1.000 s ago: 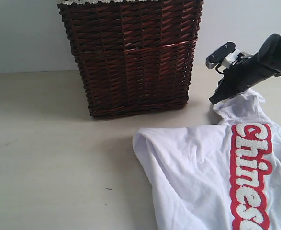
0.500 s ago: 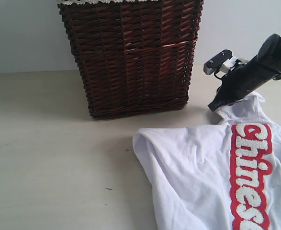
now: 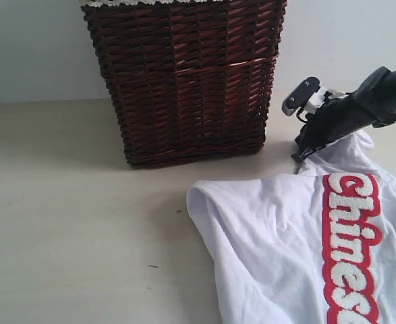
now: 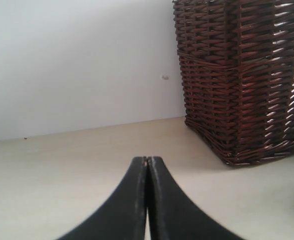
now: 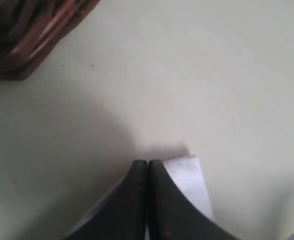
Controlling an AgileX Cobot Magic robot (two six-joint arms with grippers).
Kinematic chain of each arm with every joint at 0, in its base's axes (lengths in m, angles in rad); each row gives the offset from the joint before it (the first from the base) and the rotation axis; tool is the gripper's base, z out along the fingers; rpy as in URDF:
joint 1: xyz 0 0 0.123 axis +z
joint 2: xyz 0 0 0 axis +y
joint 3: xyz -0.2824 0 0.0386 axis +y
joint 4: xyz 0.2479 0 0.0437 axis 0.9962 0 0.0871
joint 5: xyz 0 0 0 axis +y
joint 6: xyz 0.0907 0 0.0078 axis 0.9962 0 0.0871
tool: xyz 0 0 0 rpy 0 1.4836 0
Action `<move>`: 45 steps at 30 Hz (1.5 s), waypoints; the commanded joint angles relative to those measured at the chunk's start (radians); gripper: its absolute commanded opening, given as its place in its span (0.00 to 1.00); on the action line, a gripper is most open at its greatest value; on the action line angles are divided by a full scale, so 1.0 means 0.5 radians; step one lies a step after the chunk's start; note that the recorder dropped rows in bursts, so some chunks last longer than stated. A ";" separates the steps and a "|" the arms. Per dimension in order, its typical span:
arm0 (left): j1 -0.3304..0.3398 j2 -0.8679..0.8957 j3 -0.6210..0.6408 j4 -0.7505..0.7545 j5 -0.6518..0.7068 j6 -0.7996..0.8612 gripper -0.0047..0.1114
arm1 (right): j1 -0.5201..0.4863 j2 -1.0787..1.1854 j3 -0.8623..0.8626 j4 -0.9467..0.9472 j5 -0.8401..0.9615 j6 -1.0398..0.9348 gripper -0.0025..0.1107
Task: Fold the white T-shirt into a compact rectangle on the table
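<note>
The white T-shirt (image 3: 278, 229) lies crumpled at the right of the table (image 3: 69, 223), its red "Chinese" band running down the right side. My right gripper (image 3: 297, 156) is at the shirt's far sleeve, shut on the sleeve edge. In the right wrist view white cloth (image 5: 187, 175) shows on both sides of my closed right gripper (image 5: 147, 162). My left gripper (image 4: 147, 159) is shut with nothing in it, high over bare table; it is out of the exterior view.
A tall dark brown wicker basket (image 3: 184, 81) stands at the back middle of the table, just left of my right gripper. The left wrist view has the basket (image 4: 247, 75) ahead and to one side. A pale wall rises behind.
My right gripper closed on the sleeve edge and moved a little left toward the basket, dragging the sleeve and the red band slightly with it. The left gripper stayed shut.
</note>
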 commanded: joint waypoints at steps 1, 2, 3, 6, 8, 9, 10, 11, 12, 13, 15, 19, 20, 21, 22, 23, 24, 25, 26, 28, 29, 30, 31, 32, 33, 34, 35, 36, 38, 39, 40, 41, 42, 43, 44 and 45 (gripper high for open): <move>-0.009 -0.012 -0.001 -0.001 0.000 -0.006 0.04 | 0.003 0.065 0.020 0.196 0.465 -0.444 0.02; -0.009 -0.012 -0.001 -0.001 0.000 -0.006 0.04 | 0.003 0.065 0.020 0.205 0.511 -0.436 0.02; -0.009 -0.012 -0.001 -0.001 0.000 -0.006 0.04 | 0.003 0.061 0.020 0.209 0.511 -0.431 0.02; -0.009 -0.012 -0.001 -0.001 0.000 -0.006 0.04 | 0.003 -0.043 0.020 0.288 0.511 -0.363 0.02; -0.009 -0.012 -0.001 -0.001 0.000 -0.006 0.04 | -0.001 -0.128 0.020 0.298 0.451 -0.238 0.02; -0.009 -0.012 -0.001 -0.001 0.000 -0.006 0.04 | -0.001 -0.161 0.020 0.298 0.437 -0.175 0.02; -0.009 -0.012 -0.001 -0.001 0.000 -0.006 0.04 | -0.006 -0.200 0.020 0.294 0.399 -0.089 0.02; -0.009 -0.012 -0.001 -0.001 0.000 -0.006 0.04 | -0.019 -0.231 0.020 0.294 0.364 -0.009 0.02; -0.009 -0.012 -0.001 -0.001 0.000 -0.006 0.04 | -0.026 -0.249 0.020 0.294 0.326 0.050 0.02; -0.009 -0.012 -0.001 -0.001 0.000 -0.006 0.04 | -0.046 -0.252 0.020 0.294 0.261 0.112 0.02; -0.009 -0.012 -0.001 -0.001 0.000 -0.006 0.04 | -0.083 -0.246 0.020 0.301 0.071 0.204 0.02; -0.009 -0.012 -0.001 -0.001 0.000 -0.006 0.04 | -0.130 -0.167 0.020 0.360 -0.474 0.267 0.02; -0.009 -0.012 -0.001 -0.001 0.000 -0.006 0.04 | -0.136 -0.136 0.020 0.381 -0.596 0.267 0.02; -0.009 -0.012 -0.001 -0.001 0.000 -0.006 0.04 | -0.136 -0.107 0.016 0.410 -0.659 0.267 0.02; -0.009 -0.012 -0.001 -0.001 0.000 -0.006 0.04 | -0.136 -0.080 0.016 0.413 -0.666 0.261 0.02; -0.009 -0.012 -0.001 -0.001 0.000 -0.006 0.04 | -0.136 -0.059 0.016 0.413 -0.626 0.261 0.02; -0.009 -0.012 -0.001 -0.001 0.000 -0.006 0.04 | -0.136 -0.046 0.016 0.408 -0.533 0.261 0.02; -0.009 -0.012 -0.001 -0.001 0.000 -0.006 0.04 | -0.139 -0.038 0.016 0.405 -0.420 0.261 0.02; -0.009 -0.012 -0.001 -0.001 0.000 -0.006 0.04 | -0.139 -0.030 0.016 0.401 -0.324 0.261 0.02; -0.009 -0.012 -0.001 -0.001 0.000 -0.006 0.04 | -0.139 -0.011 0.016 0.401 -0.296 0.261 0.02; -0.009 -0.012 -0.001 -0.001 0.000 -0.006 0.04 | -0.139 -0.002 0.016 0.401 -0.336 0.261 0.02; -0.009 -0.012 -0.001 -0.001 0.000 -0.006 0.04 | -0.139 0.004 0.016 0.401 -0.385 0.261 0.02; -0.009 -0.012 -0.001 -0.001 0.000 -0.006 0.04 | -0.139 0.017 0.016 0.401 -0.447 0.265 0.02; -0.009 -0.012 -0.001 -0.001 0.000 -0.006 0.04 | -0.143 0.023 0.016 0.397 -0.479 0.265 0.02; -0.009 -0.012 -0.001 -0.001 0.000 -0.006 0.04 | -0.150 0.028 0.016 0.397 -0.515 0.265 0.02; -0.009 -0.012 -0.001 -0.001 0.000 -0.006 0.04 | -0.158 0.030 0.020 0.397 -0.550 0.265 0.02; -0.009 -0.012 -0.001 -0.001 0.000 -0.006 0.04 | -0.166 0.033 0.020 0.392 -0.572 0.265 0.02; -0.009 -0.012 -0.001 -0.001 0.000 -0.006 0.04 | -0.176 0.033 0.020 0.392 -0.623 0.265 0.02; -0.009 -0.012 -0.001 -0.001 0.000 -0.006 0.04 | -0.192 0.033 0.020 0.408 -0.784 0.265 0.02; -0.009 -0.012 -0.001 -0.001 0.000 -0.006 0.04 | -0.197 0.033 0.020 0.445 -0.895 0.265 0.02; -0.009 -0.012 -0.001 -0.001 0.000 -0.006 0.04 | -0.199 0.033 0.020 0.486 -1.003 0.265 0.02; -0.009 -0.012 -0.001 -0.001 0.000 -0.006 0.04 | -0.207 0.033 0.020 0.526 -1.067 0.259 0.02; -0.009 -0.012 -0.001 -0.001 0.000 -0.006 0.04 | -0.207 0.033 0.020 0.531 -1.112 0.259 0.02; -0.009 -0.012 -0.001 -0.001 0.000 -0.006 0.04 | -0.207 0.033 0.020 0.521 -1.124 0.259 0.02; -0.009 -0.012 -0.001 -0.001 0.000 -0.006 0.04 | -0.207 0.033 0.020 0.510 -1.124 0.259 0.02; -0.009 -0.012 -0.001 -0.001 0.000 -0.006 0.04 | -0.207 0.028 0.020 0.510 -1.104 0.259 0.02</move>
